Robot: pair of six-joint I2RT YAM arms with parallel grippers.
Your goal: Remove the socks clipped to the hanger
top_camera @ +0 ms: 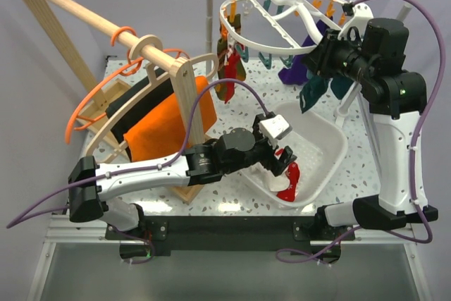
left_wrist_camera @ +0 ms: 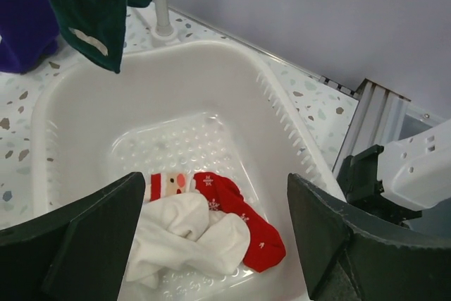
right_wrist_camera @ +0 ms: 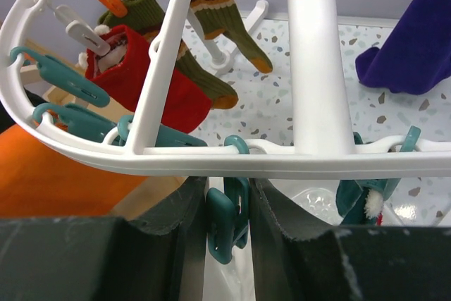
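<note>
We see the big white hanger [right_wrist_camera: 296, 158] up high at the back. Under it sits the white basket [top_camera: 318, 142], with one red sock [left_wrist_camera: 246, 227] lying inside. More socks [top_camera: 230, 68] hang from the hanger's clips, long way pointing down. Our left claw [left_wrist_camera: 215, 195] is spread wide just over the basket, so those socks are up and away from it. Our right claw [right_wrist_camera: 227, 202] is nearer, right at the rim, pinching a teal clip [right_wrist_camera: 222, 237]. We cannot tell which sock that clip holds.
</note>
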